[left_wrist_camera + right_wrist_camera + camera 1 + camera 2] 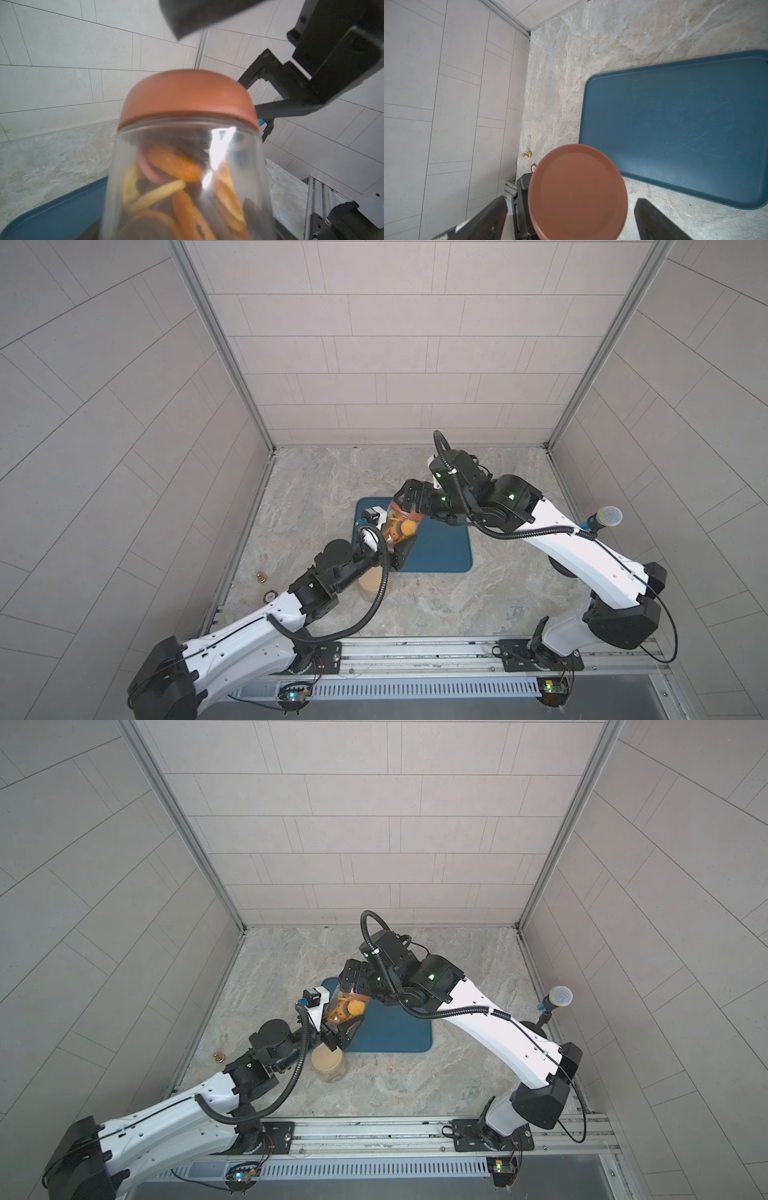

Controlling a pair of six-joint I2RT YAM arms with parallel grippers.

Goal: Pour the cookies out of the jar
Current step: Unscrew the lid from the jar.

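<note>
The blue tray (pixel 436 547) lies flat on the table, below both grippers and roughly midway between the two arms. Above its near corner the left gripper (pixel 392 542) holds the jar (pixel 401 526) in the air, its fingers closed around the lower part of the clear body. The long axis of the jar runs from this grip up to the lid (pixel 577 193), close to upright with a small lean. The right gripper (pixel 571 198) is directly over the lid and looks down on it. Its jaws are open, one on each side of the brown disc, and a gap shows on each side, so I judge it grips nothing yet. The lid is on, and the cookies (pixel 172 164) are all inside, piled against the wall of the jar. The right arm is the nearer one to the lid, so the coming move is probably its closing on the lid, which lies straight ahead between its fingers.
</note>
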